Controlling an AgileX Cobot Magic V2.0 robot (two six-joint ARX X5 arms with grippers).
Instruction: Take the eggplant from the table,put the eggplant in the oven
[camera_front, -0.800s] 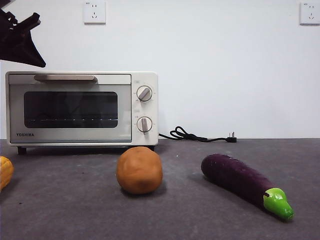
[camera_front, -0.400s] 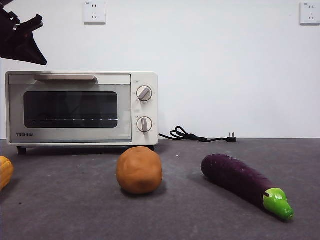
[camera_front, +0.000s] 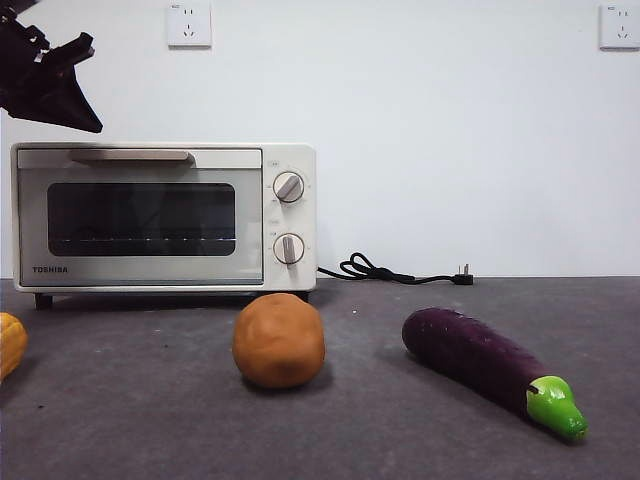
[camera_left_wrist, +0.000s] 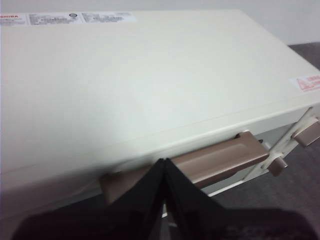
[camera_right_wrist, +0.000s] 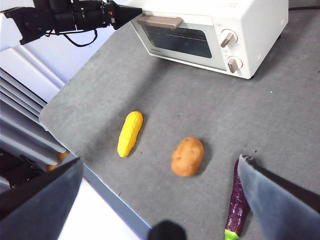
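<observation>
Up at the far left, the left claw hangs over the oven, its jaws pressed together just above the beige handle; the door looks shut. A yellow ribbed piece and a brown ball sit on the worktop. Further right lies the eggplant, untouched. The right claw hovers high above it, jaws spread. It looks light, stiff and glossy, likely slippery; I'd grab mid-body.
</observation>
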